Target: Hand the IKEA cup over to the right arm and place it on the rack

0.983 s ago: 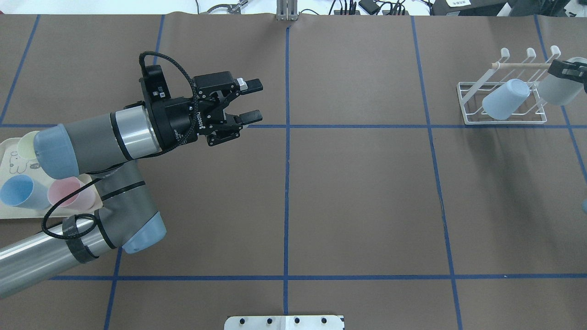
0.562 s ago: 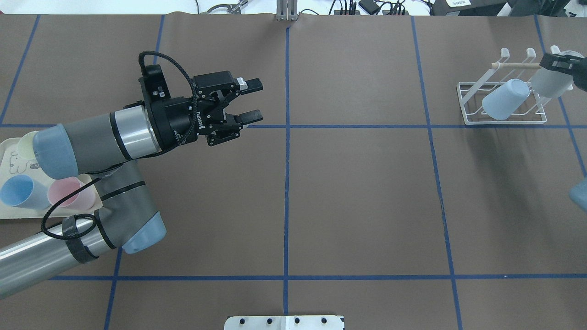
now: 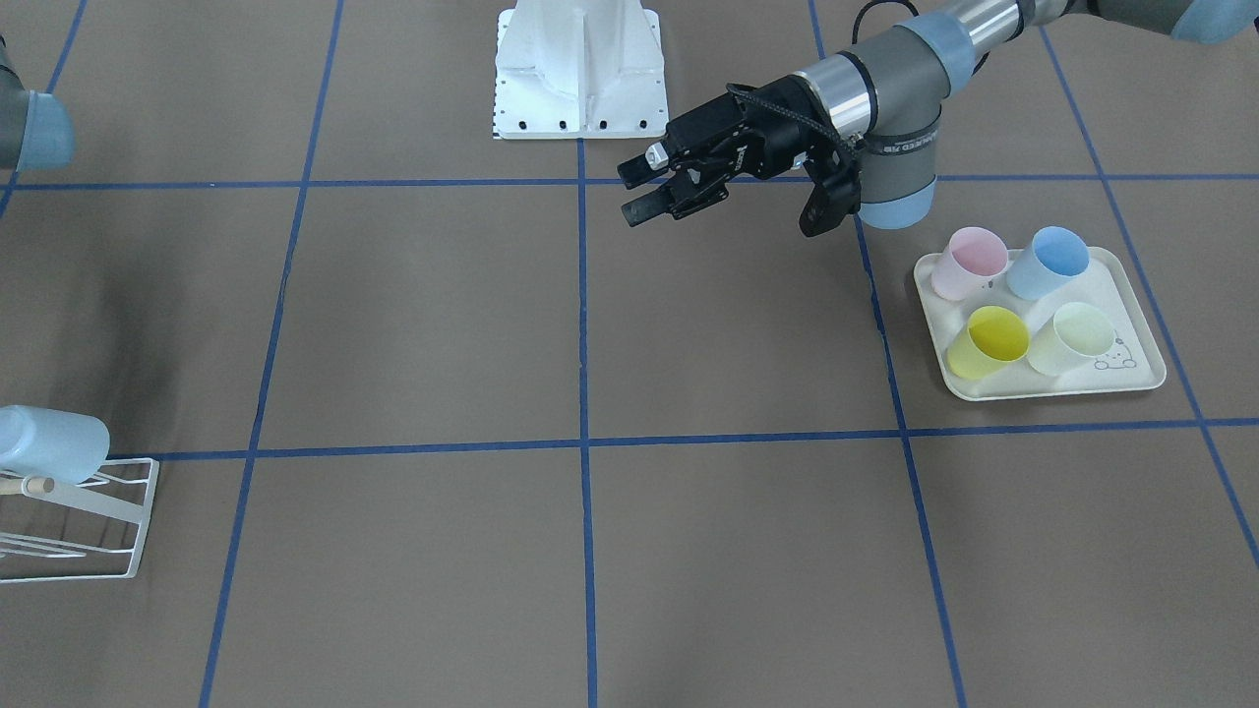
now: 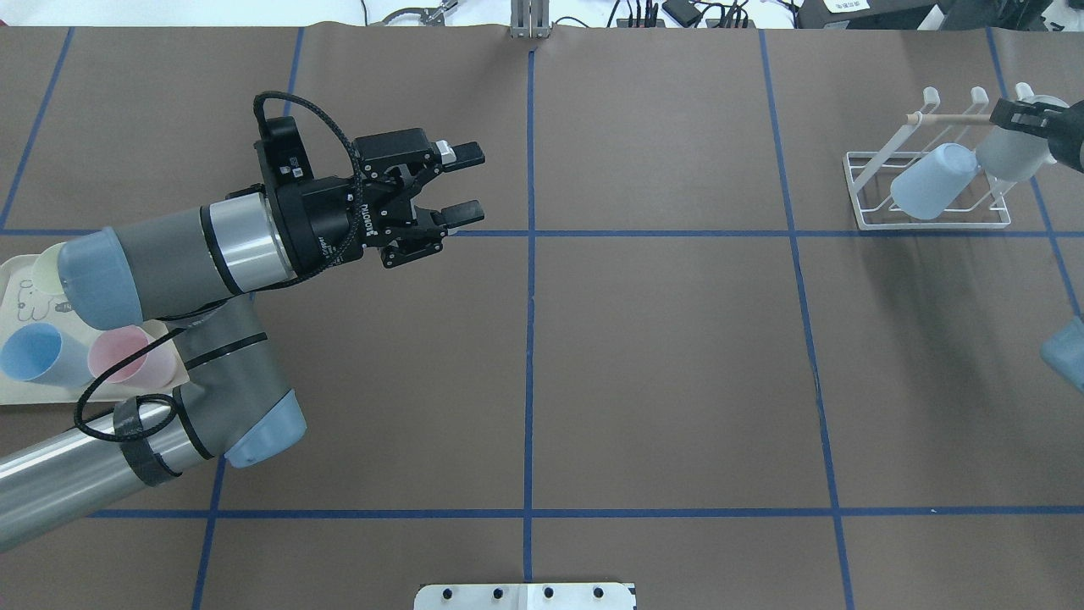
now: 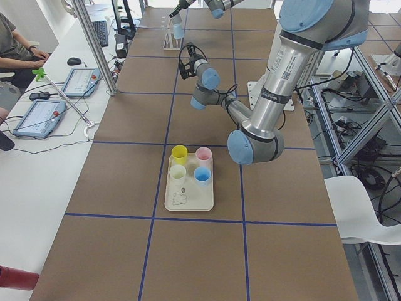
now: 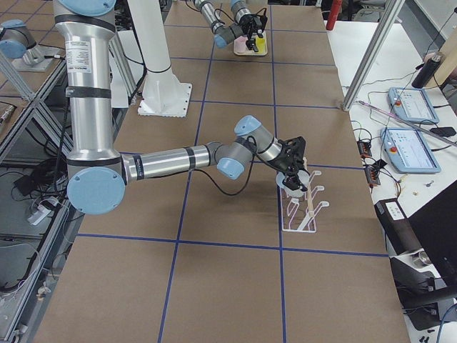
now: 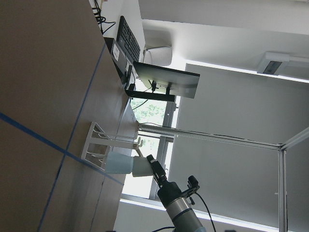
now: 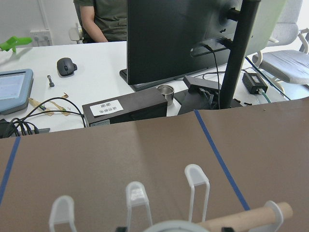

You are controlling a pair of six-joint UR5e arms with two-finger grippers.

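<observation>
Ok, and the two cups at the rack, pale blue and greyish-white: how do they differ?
Colour: the pale blue cup against the greyish-white cup. Hold: the pale blue cup sits on the rack with no gripper on it; the greyish-white cup is gripped by the right gripper. Place: in the overhead view the greyish-white cup is nearer the rack's right end. Both look alike in shape and lie tilted.

Overhead, the frame's right edge cuts off the right gripper (image 4: 1016, 117) clasping the IKEA cup (image 4: 1006, 154). The left arm (image 4: 152, 263) hides much of the tray (image 4: 25, 391) on the desk (image 4: 660, 356). Seen front-on, the rack (image 3: 143, 521) runs off-frame.
</observation>
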